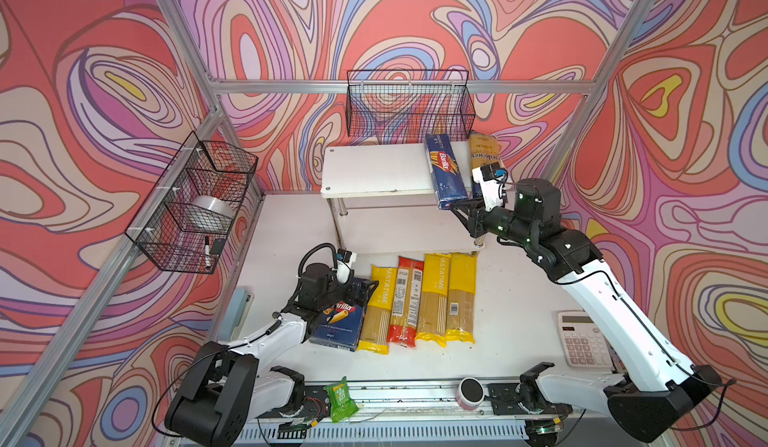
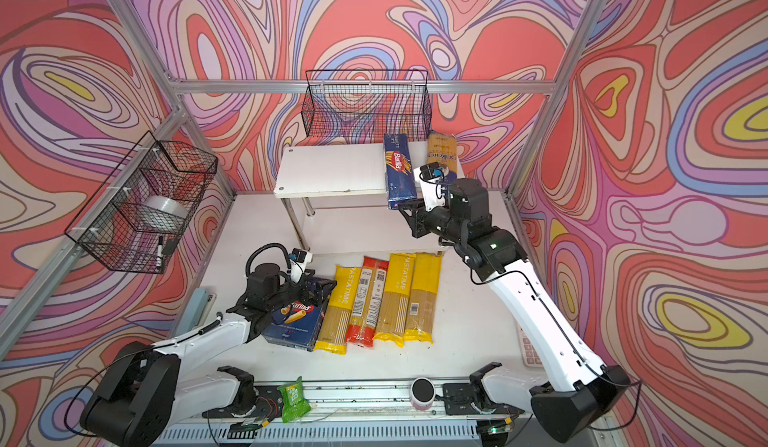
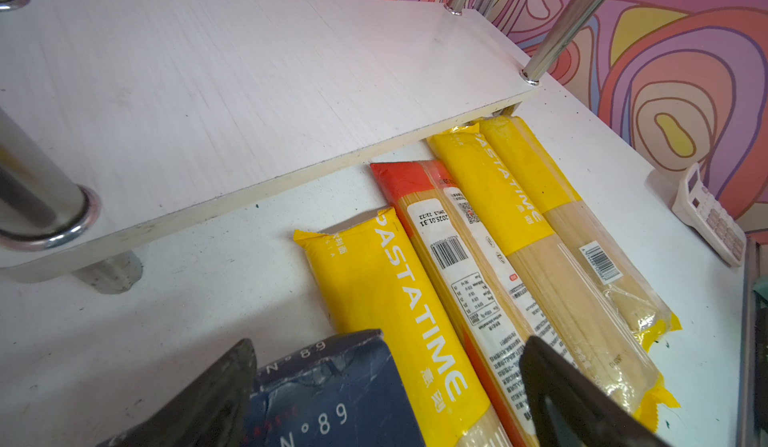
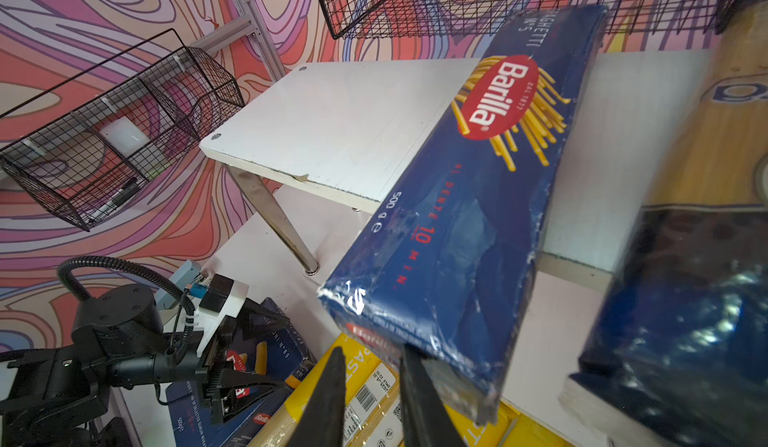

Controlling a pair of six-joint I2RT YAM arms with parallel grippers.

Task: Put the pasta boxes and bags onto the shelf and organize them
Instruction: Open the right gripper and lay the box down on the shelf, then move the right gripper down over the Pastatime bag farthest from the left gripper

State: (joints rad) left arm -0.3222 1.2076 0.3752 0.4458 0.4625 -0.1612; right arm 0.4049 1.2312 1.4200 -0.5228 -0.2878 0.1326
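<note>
- Saw the Barilla spaghetti box [image 1: 446,170] lying on the top board of the shelf [image 1: 374,170], toward the board's right edge, with its near end jutting past the front edge.
- Found the right tool [image 1: 451,207] at that jutting end. In the right wrist view, noted its fingers [image 4: 332,382] only a little apart, with nothing between them and the box end just beside one finger.
- Spotted the dark blue gold-topped spaghetti bag [image 1: 484,152] along the top board's right edge, just beside the spaghetti box.
- Saw the Barilla rigatoni box [image 1: 336,324] flat on the tabletop [image 1: 519,299], in front of the shelf and nearer the left edge.
- Found the left tool [image 1: 365,291] over the far end of that box, spread wide and clamping nothing.
- Counted three yellow-ended spaghetti bags [image 1: 434,299] and one red-ended spaghetti bag [image 1: 405,303] in a touching row beside the rigatoni box, on its side toward the tabletop's right edge, far ends pointing at the lower board's front edge.
</note>
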